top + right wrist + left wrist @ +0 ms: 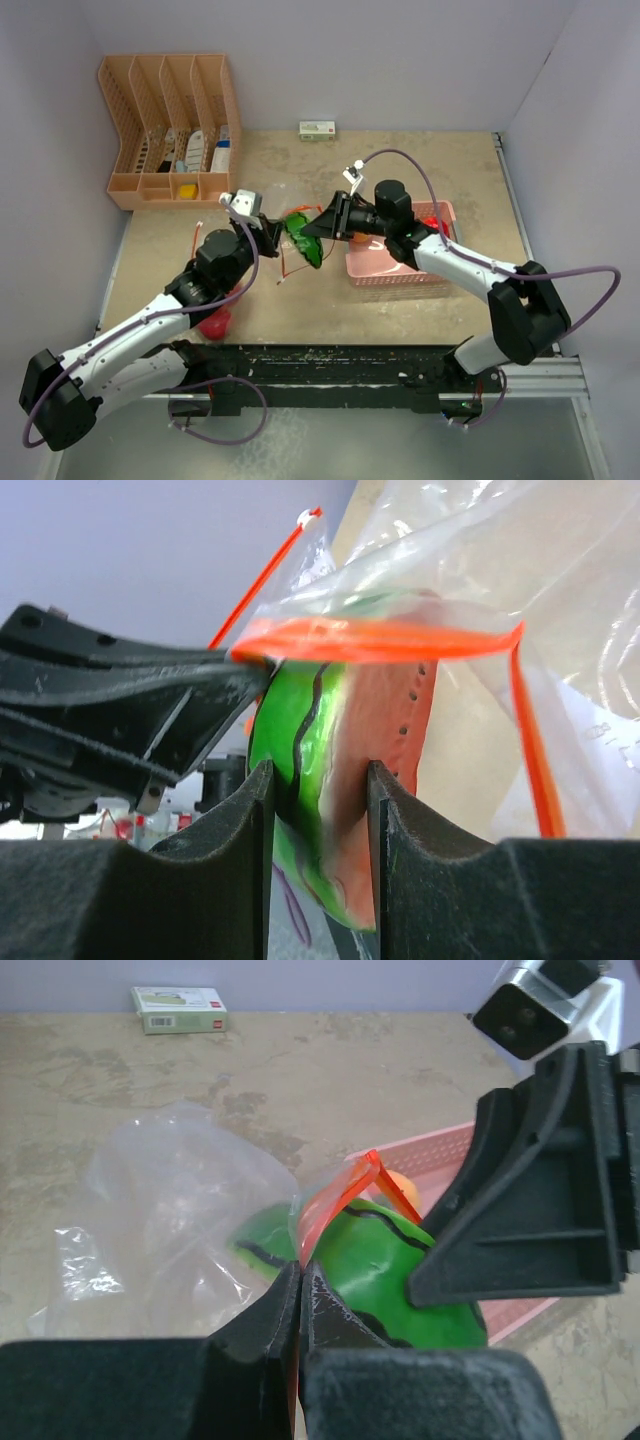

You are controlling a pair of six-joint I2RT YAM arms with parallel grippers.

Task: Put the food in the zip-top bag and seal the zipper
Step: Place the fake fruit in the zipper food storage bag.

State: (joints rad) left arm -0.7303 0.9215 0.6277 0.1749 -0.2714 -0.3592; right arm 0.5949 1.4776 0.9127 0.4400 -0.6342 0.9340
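The left gripper [300, 1282] has its jaws closed on the orange-red zipper strip [380, 640] of the clear zip-top bag [170, 1195]. It holds that edge up off the tabletop [420, 170], just to the left of the pink basket [395, 276]. The rest of the bag sags away from the basket, hanging above the tabletop.

The right gripper [320, 775] reaches out over the basket's left side, and its jaws are clamped on a toy watermelon slice [385, 1270]. One jaw presses the green striped rind and the other presses the red flesh. The slice stands on edge between them and sticks out past the tips towards the bag. It sits at the bag's mouth, directly beneath the lifted zipper strip and right against the left jaws. Its leading end looks to be under the plastic, though the glare on the film makes this hard to confirm.

A peach-orange piece [405, 1186] shows in the basket behind the slice. A red apple [213, 322] lies well to the left of the basket, near the front edge and partly under the left arm. A small white-and-green box [178, 1008] lies by the back wall, beyond the basket. A slotted orange organiser [170, 110] stands in the far corner, left of the basket.
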